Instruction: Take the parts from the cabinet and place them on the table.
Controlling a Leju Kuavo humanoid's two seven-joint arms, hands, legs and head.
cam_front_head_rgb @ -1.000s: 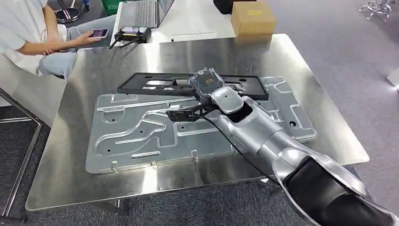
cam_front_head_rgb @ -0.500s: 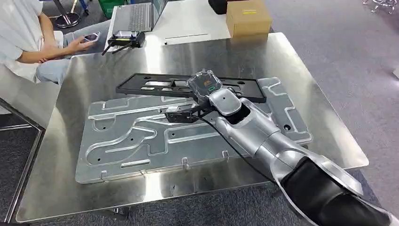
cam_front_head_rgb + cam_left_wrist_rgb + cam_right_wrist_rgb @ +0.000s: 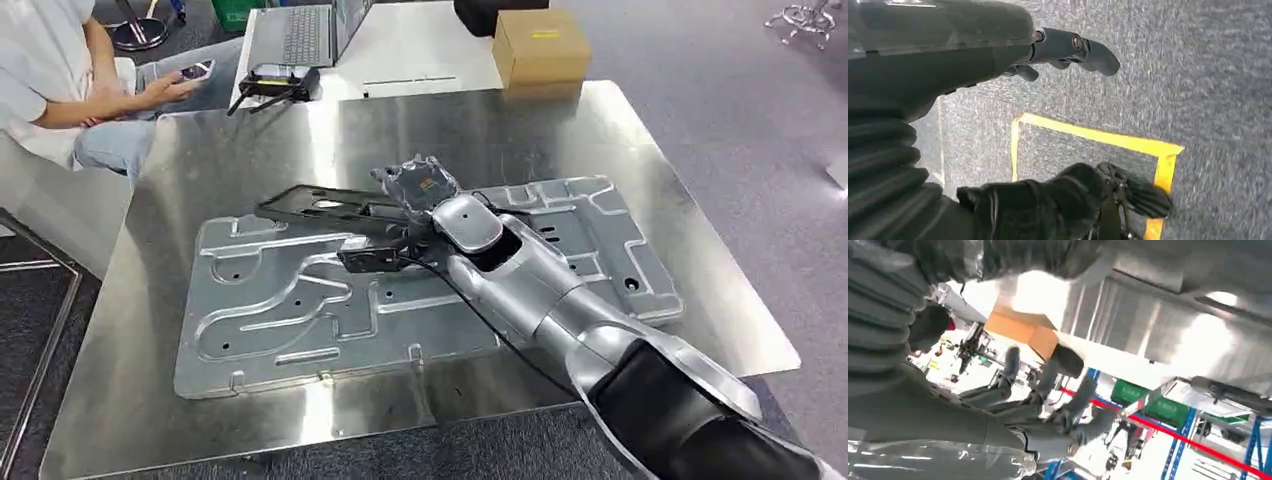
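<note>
Person, cut off at the far left edge, sits with a phone. On the steel table a grey stamped panel lies flat; the black frame part rests on its far edge, partly hidden by the right hand, fingers spread in the wrist view. A cardboard box stands beyond. Left hand hangs over carpet, fingers loosely apart, holding nothing.

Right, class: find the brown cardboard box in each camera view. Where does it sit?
Head view: cardboard box at the top edge, just past the steel table.
Right wrist view: the box sits left of centre.
Left wrist view: not in it.
Shared landmark: the steel table, whose far edge meets the box.
</note>
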